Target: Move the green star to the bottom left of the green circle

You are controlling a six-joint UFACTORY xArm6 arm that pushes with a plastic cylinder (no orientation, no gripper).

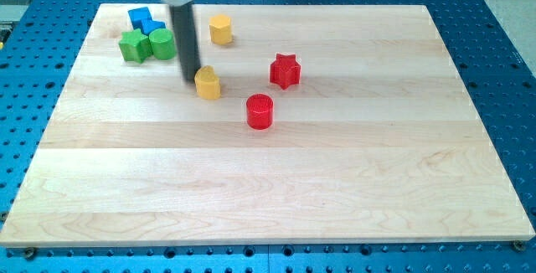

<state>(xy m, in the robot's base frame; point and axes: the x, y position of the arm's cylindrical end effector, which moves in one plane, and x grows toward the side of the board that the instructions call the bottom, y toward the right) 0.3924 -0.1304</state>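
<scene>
With your bare rod end effector grasping nothing, its tip [191, 79] touching the yellow block [208, 82], circle up-left behind the green star [132, 46] beside the green circle [162, 44], then nudge it down.

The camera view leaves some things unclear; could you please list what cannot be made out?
- The rod's upper part: cut off by the view's top edge.
- The blue blocks: packed together behind the green star and green circle; shapes unclear.
- My tip: contact with the yellow block beside it cannot be told.

green star [132, 46] lies flat at the view's top left, touching green circle [162, 43].
</scene>
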